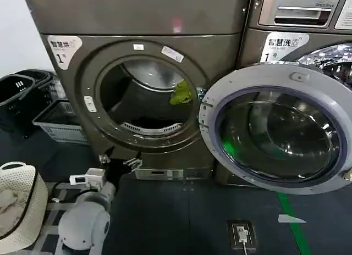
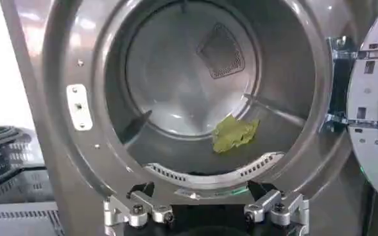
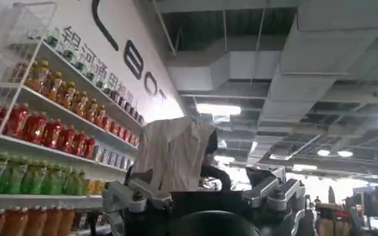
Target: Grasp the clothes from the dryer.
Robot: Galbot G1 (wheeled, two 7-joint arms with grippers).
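The dryer point(image 1: 137, 18) stands in front of me, bronze-grey, with a white tag marked "1". Its silver-rimmed door point(image 1: 258, 73) is swung open to the right. The clothes point(image 1: 181, 93), a small yellow-green piece, lie inside the drum against its right wall. In the left wrist view the clothes point(image 2: 235, 133) rest low in the drum, beyond the porthole's lower lip. My left gripper point(image 2: 201, 192) is open and holds nothing; it hangs just outside and below the drum mouth point(image 1: 118, 161). My right gripper point(image 3: 201, 192) is raised toward the ceiling, away from the dryer, with its fingers wide apart.
Dark baskets point(image 1: 22, 95) and a grey crate point(image 1: 55, 120) stand left of the dryer. A white woven basket point(image 1: 19, 211) with beige cloths sits at my lower left. A second machine point(image 1: 308, 24) is on the right. A floor socket point(image 1: 242, 233) and green tape point(image 1: 294, 222) mark the dark floor.
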